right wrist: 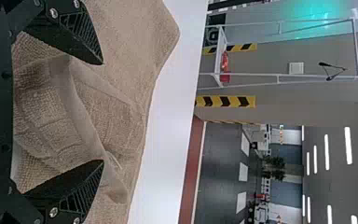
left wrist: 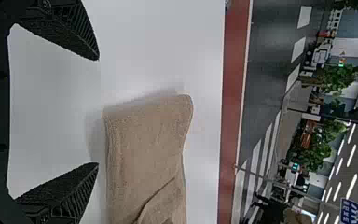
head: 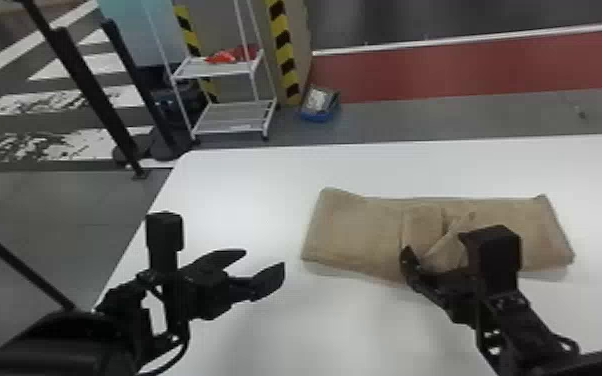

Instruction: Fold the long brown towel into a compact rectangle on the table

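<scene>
Right end effector (head: 435,245) of mine is spread, its two flat black fingers on either side of a rumpled part of the long brown towel (head: 355,230); I can't tell whether either one touches the cloth. In its wrist view I see loose folds and a raised edge running across the gap. My left end effector (head: 264,258) is spread too, with bare bench (head: 245,185) between its fingers, to the left of the towel and apart from it.

The towel lies stretched from left to right on the white bench, its two ends flat and its middle heaped with a folded flap and a twisted bit. Past the far edge of the bench I can see a white shelf rack (head: 232,112) holding something red (head: 222,56), a blue bin (head: 320,117) on the floor, and a red floor strip (head: 440,75).
</scene>
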